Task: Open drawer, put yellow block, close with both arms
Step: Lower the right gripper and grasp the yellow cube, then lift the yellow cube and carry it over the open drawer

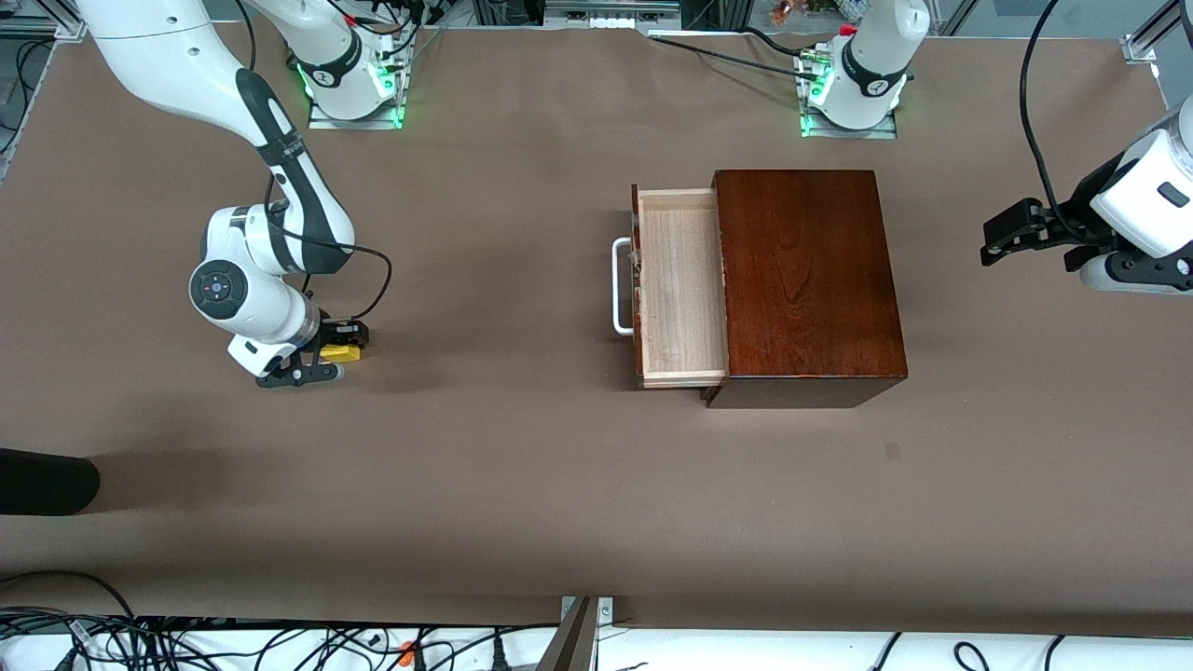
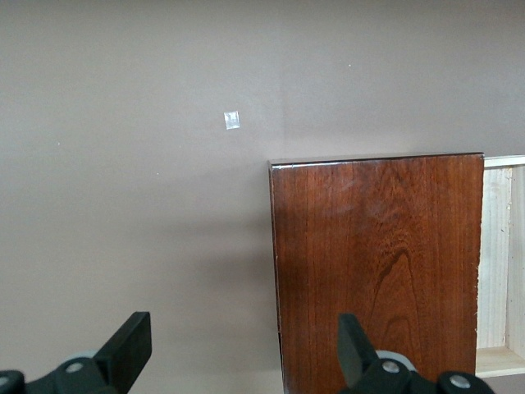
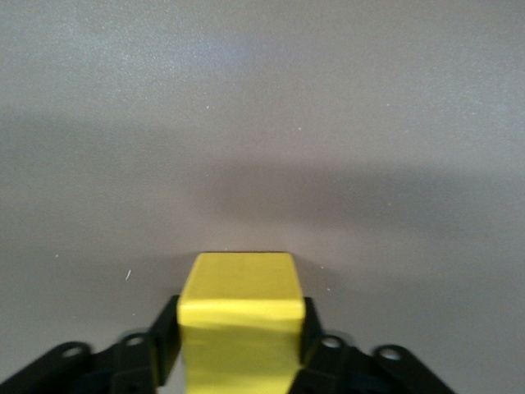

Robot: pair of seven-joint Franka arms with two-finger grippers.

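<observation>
The dark mahogany box stands toward the left arm's end of the table. Its drawer is pulled open toward the right arm's end, its pale wood tray empty, its white handle in front. My right gripper is low at the table toward the right arm's end, closing on the yellow block. In the right wrist view the block fills the space between the fingers of the gripper. My left gripper is open and empty in the air beside the box. The left wrist view shows this gripper, the box and the drawer.
A small pale square mark lies on the brown table beside the box. A dark rounded object juts in at the table's edge at the right arm's end. Cables run along the edge nearest the front camera.
</observation>
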